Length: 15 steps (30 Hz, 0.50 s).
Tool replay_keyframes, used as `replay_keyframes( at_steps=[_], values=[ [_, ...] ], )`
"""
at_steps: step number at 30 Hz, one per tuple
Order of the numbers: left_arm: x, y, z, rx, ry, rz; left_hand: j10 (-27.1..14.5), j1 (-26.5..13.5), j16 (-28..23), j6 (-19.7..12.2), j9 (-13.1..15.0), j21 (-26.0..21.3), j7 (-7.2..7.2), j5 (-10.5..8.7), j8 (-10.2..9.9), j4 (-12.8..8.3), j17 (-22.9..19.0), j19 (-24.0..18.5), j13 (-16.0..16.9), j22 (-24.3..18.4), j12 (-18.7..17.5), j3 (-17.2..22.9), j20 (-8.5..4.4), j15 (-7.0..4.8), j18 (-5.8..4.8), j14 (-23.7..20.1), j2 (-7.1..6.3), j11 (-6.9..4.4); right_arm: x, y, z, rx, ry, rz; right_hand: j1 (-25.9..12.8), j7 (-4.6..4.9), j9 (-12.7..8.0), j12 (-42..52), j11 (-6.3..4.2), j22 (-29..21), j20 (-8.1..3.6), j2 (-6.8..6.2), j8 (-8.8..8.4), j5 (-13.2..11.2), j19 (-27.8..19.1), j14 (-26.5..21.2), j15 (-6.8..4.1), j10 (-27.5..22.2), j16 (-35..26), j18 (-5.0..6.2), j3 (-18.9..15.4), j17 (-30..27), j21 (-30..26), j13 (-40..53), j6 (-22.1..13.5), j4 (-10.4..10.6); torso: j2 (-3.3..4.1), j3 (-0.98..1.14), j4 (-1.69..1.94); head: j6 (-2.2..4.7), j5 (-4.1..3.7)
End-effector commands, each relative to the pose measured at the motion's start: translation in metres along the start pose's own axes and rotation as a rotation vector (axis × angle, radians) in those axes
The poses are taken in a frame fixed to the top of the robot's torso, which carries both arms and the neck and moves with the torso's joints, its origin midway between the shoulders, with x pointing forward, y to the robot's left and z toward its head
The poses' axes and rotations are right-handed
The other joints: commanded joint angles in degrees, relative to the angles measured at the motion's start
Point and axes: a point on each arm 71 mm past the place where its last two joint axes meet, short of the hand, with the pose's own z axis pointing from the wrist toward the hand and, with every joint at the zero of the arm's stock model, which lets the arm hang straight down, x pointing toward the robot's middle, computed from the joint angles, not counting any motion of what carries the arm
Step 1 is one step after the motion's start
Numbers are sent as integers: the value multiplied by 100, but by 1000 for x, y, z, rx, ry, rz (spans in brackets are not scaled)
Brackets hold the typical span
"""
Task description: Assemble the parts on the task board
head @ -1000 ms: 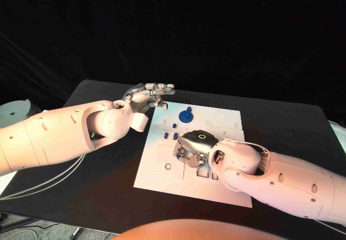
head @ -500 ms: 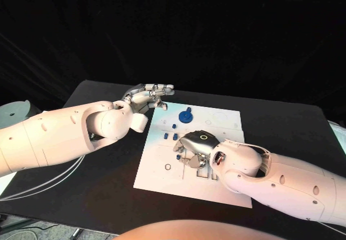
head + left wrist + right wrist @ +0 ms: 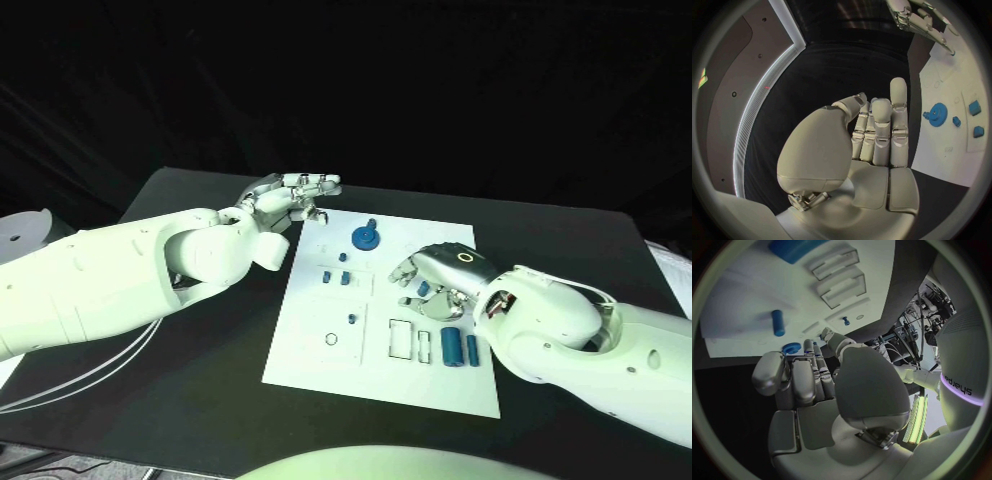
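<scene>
Desk (image 3: 577, 250), black, carrying white task board (image 3: 332, 360) at frame centre. Left hand (image 3: 296, 192), upper left of centre beside the board's far corner, fingers apart, empty. Right hand (image 3: 433, 275), right of centre over the board, fingers curled; contents cannot be told. Blue gear (image 3: 366, 237) near board's top; blue cylinders (image 3: 453, 347) lower right.

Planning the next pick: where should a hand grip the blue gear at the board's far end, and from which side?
Probably from above, pinching the short upright stem on the blue gear. The disc lies flat on the task board, leaving little edge to grip, and the space above looks open.
</scene>
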Motion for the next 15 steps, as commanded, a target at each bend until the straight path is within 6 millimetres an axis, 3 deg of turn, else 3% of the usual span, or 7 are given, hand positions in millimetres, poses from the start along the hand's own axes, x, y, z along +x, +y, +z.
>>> replay_keyframes(
  at_steps=[1,3,7,15],
  values=[
    [2,-1,0,4,16,-7,-2,-46,-27,-16,-5,-31,21,29,27,-16,-7,-44,1,-7,22,-13,3,7,106,-32,11,19,-5,-12,-5,65,25,-9,-7,-112,-13,-105,-44,-31,-35,-152,-16,-9,-5,187,-136,-228,-37,68,-179,-24,-42,-19,-51,35,-3,-1,-28,31,-44],
    [2,-1,0,3,17,-7,-2,-46,-27,-16,-5,-31,21,29,27,-16,-7,-44,1,-7,22,-13,3,7,106,-32,11,19,-7,-22,-10,99,45,-32,29,-228,-18,-184,-162,-65,-184,-165,-15,-1,-9,195,-281,-453,-57,70,-514,-57,-74,-6,-136,116,-4,2,-34,49,-62],
    [2,0,0,3,17,-7,-2,-46,-27,-16,-5,-31,21,29,27,-16,-7,-44,1,-7,22,-13,3,7,106,-32,11,19,-9,-35,-15,143,76,-68,266,-284,-15,-169,-223,-108,-253,-81,-13,21,1,216,-331,-649,-79,63,-1164,-104,-122,1,-221,319,1,8,-26,63,-87],
    [2,0,0,5,14,-7,-2,-46,-27,-16,-5,-31,21,29,27,-16,-7,-44,1,-7,22,-13,3,7,106,-32,11,19,-8,-40,-16,152,85,-84,500,-307,-7,-78,-167,-98,-230,52,-3,20,35,218,-296,-556,-112,55,-1306,-165,-125,8,-133,470,3,1,-16,72,-119]
  ],
)
